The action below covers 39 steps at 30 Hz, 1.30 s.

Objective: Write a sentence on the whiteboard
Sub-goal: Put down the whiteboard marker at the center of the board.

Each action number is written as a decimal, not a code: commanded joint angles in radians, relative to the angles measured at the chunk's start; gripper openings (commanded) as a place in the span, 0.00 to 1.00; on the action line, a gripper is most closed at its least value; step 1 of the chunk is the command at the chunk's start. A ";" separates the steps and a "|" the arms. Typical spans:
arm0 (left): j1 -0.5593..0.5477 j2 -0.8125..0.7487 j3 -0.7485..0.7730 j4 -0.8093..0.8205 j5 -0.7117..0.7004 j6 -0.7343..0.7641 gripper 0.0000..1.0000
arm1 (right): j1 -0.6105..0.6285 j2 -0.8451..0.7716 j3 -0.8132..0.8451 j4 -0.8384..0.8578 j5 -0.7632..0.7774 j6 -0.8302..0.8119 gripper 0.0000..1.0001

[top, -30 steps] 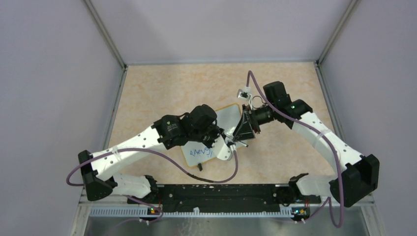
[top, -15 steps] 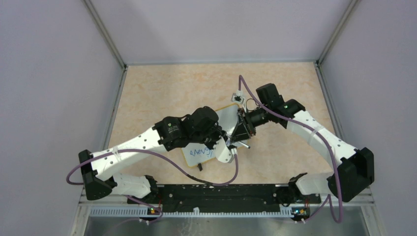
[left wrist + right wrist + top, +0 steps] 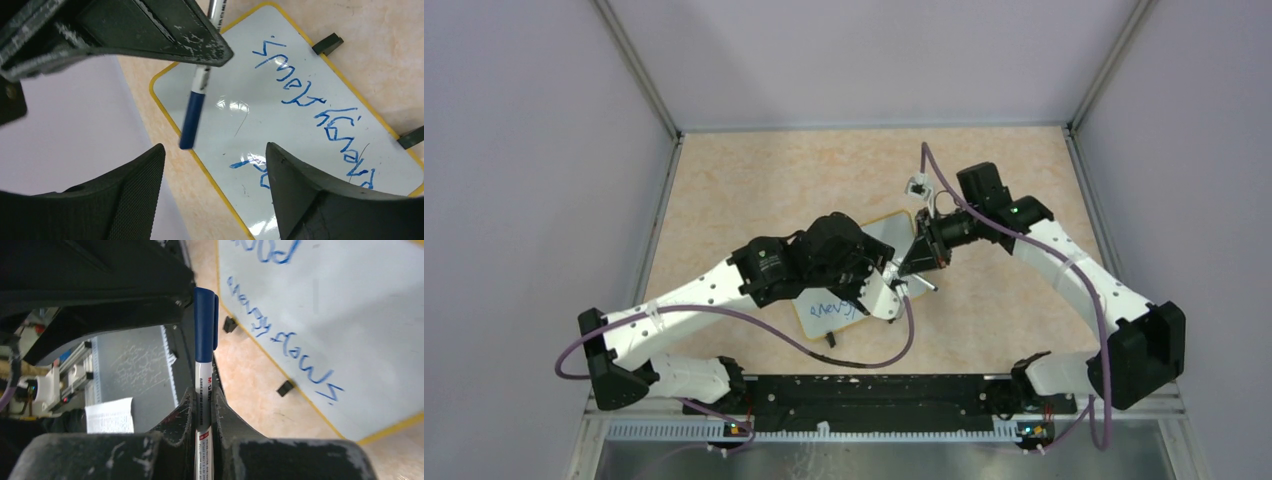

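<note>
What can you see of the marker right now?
The marker is a slim white barrel with small black print and a blue clipped cap, fitted on. The right gripper is shut on the barrel, cap end sticking out past its fingers. From the left wrist it hangs tilted over the rim of the whiteboard, cap near the open fingers of the left gripper, no contact visible.

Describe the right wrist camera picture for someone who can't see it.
The right gripper pinches a white marker with a blue cap, pointing away from the camera. Beyond it to the right, a yellow-rimmed whiteboard with blue handwriting lies on a beige table.
</note>
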 commanded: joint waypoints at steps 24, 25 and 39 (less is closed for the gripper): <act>0.775 0.014 0.093 0.151 0.443 -1.040 0.99 | -0.635 -0.022 -0.252 0.277 0.698 -0.168 0.00; 0.797 0.013 0.084 0.154 0.451 -1.043 0.99 | -0.637 -0.009 -0.269 0.301 0.717 -0.169 0.00; 1.051 0.003 -0.075 0.191 0.551 -1.020 0.99 | -0.644 0.193 -0.332 0.451 0.884 -0.133 0.00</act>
